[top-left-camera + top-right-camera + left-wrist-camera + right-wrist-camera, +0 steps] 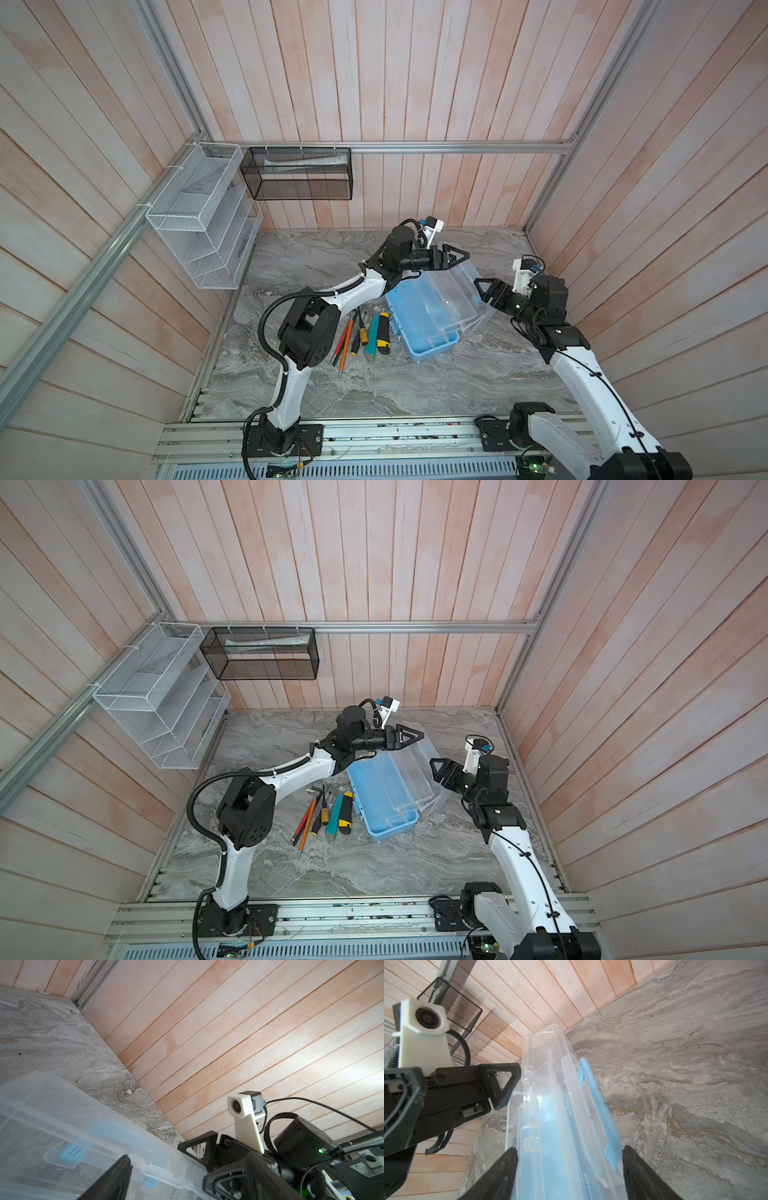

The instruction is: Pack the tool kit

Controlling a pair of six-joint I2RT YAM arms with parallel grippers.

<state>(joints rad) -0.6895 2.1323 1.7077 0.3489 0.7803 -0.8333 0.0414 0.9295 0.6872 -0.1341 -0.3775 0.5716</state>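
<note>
On the marble table, mid-right in both top views, sits 1 tool kit, blue tray open w/ clear lid tipped up. The right wrist view shows the right gripper spread wide around the lid edge & blue handle, not pinching. The left gripper hangs spread wide over the lid's far end, empty. Count: 2 arms, 1 teal box cutter, 1 yellow-black box cutter, 1 white rack, 1 black basket.

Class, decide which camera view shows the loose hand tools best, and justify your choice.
Both top views: the hand tools lie in plain sight on the table beside the tool kit. Neither wrist view shows them, only the kit.
</note>
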